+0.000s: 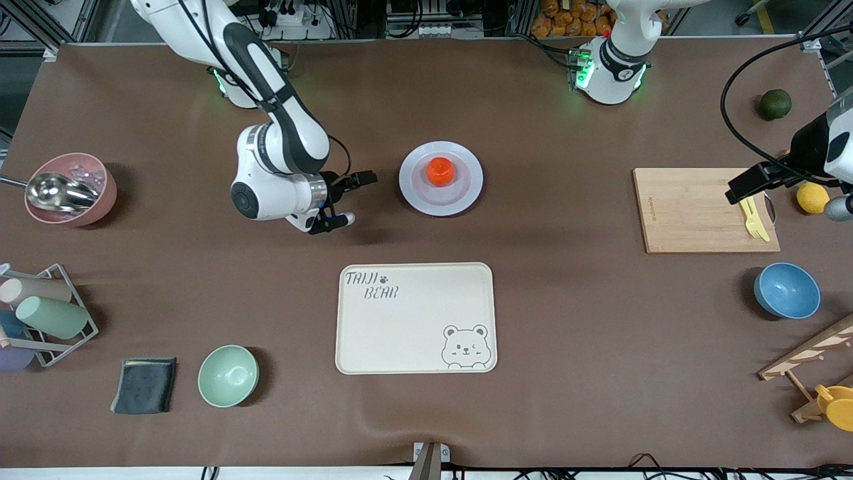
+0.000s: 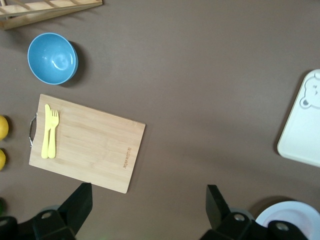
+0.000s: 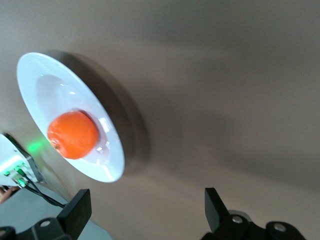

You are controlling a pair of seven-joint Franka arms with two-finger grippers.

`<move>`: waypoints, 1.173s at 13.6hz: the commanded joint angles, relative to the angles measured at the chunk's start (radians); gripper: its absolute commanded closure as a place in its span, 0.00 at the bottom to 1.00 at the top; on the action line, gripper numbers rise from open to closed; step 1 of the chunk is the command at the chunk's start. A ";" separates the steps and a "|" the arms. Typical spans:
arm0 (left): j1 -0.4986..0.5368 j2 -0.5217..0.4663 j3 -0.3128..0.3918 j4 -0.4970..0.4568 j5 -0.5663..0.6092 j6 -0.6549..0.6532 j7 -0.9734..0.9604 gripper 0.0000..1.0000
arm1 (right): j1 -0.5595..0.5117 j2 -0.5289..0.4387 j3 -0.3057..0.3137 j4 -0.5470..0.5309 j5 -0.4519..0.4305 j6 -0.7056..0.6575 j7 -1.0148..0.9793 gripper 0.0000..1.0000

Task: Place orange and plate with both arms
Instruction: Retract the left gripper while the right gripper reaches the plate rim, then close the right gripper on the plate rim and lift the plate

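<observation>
Brown-covered bench (image 1: 566, 320), catalogued with the cream bear-print tray (image 1: 416, 317) as landmark, lying near the middle on the side close to the front camera. Plate (image 1: 440, 178), pale and glossy: on the bench farther from the front camera than the tray, apart from it. Orange (image 1: 440, 171): resting in the well of the plate, roughly centred. Right pincer (image 1: 333, 200): low over bare bench, farther from the front camera than the tray and toward the right arm's end, just beside the plate without touching it; fingers (image 3: 77, 212) spread apart, nothing between them. Left pincer (image 2: 147, 210): raised over the bench toward the left arm's end from the tray, near the bamboo cutting board (image 1: 705, 210); fingers (image 2: 80, 202) spread apart, nothing between them. Yellow fork and knife (image 1: 754, 218): lying side by side on the cutting board. Blue bowl (image 1: 786, 291): toward the left arm's end from the tray, nearer the front camera than the board. Lemon (image 1: 812, 198) and dark green fruit (image 1: 776, 104): at the left arm's end, farther from the camera than the tray. Green bowl (image 1: 228, 375) and dark folded cloth (image 1: 144, 385): toward the right arm's end from the tray. Pink bowl (image 1: 74, 189) with metal ladle (image 1: 58, 191) in it: at the right arm's end, farther from the camera than the tray.
</observation>
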 commanded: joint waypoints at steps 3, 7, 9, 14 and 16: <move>0.001 -0.027 0.019 -0.012 -0.048 -0.027 0.037 0.00 | 0.084 0.041 -0.008 -0.009 0.091 0.077 -0.005 0.00; 0.001 -0.030 0.017 -0.013 -0.049 -0.027 0.037 0.00 | 0.095 0.040 -0.002 -0.048 0.146 0.111 -0.007 0.00; 0.001 -0.031 0.017 -0.012 -0.049 -0.027 0.037 0.00 | 0.101 0.038 0.019 -0.057 0.215 0.122 -0.008 0.00; 0.001 -0.031 0.016 -0.012 -0.050 -0.027 0.037 0.00 | 0.124 0.049 0.068 -0.075 0.298 0.226 -0.010 0.00; 0.001 -0.030 0.016 -0.013 -0.050 -0.027 0.037 0.00 | 0.124 0.066 0.082 -0.075 0.332 0.248 -0.031 0.00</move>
